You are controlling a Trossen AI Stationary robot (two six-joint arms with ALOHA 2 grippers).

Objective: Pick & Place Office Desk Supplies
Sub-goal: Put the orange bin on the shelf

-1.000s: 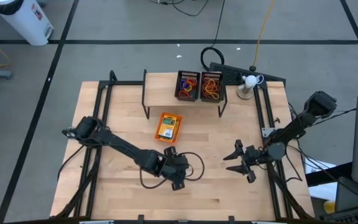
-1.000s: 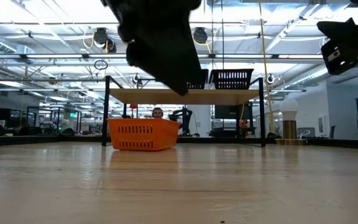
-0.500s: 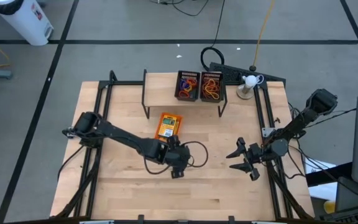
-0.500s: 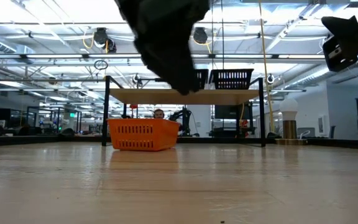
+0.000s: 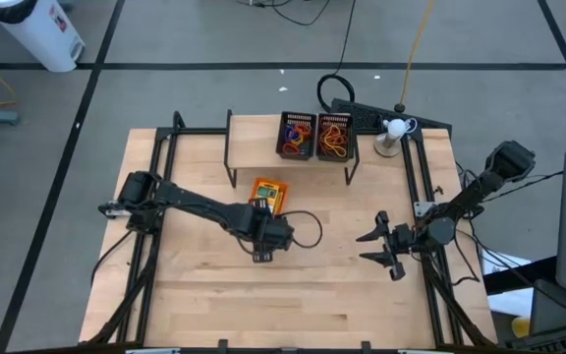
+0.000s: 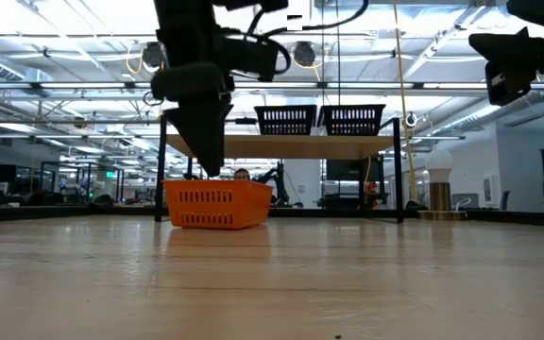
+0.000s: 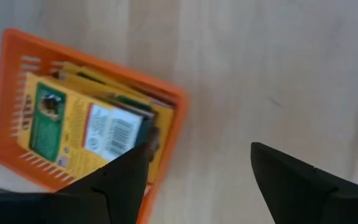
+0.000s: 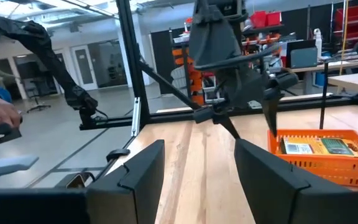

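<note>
1. Orange tray (image 5: 267, 195) near the table's middle, just in front of the wooden shelf riser (image 5: 288, 150); small, rectangular, slotted walls, sitting slightly askew.
2. Inside the tray, flat crayon boxes (image 7: 82, 124) stacked together: yellow faces with a green panel and a white barcode label, filling most of the floor of the tray.
3. On top of the riser, two black mesh trays (image 5: 314, 136) side by side and touching, each holding a tangle of rubber-band loops (image 5: 333, 140) in orange, red and purple.
4. Left gripper (image 5: 260, 242) above bare wood just in front of the orange tray's near corner, jaws spread wide apart and holding nothing; from the left wrist view, one finger (image 7: 117, 180) overlapping the tray's corner, the other over plain tabletop.
5. Right gripper (image 5: 379, 246) off at the table's right side, well apart from the tray, jaws spread and empty.
6. Compared with a second ago: left gripper moved from nearer the table's front edge up toward the tray, now close beside it; arm stretched flatter across the table.
7. Right gripper shifted only slightly; jaw spread the same.
8. Orange tray, crayon boxes and both mesh trays in the same places as before.
</note>
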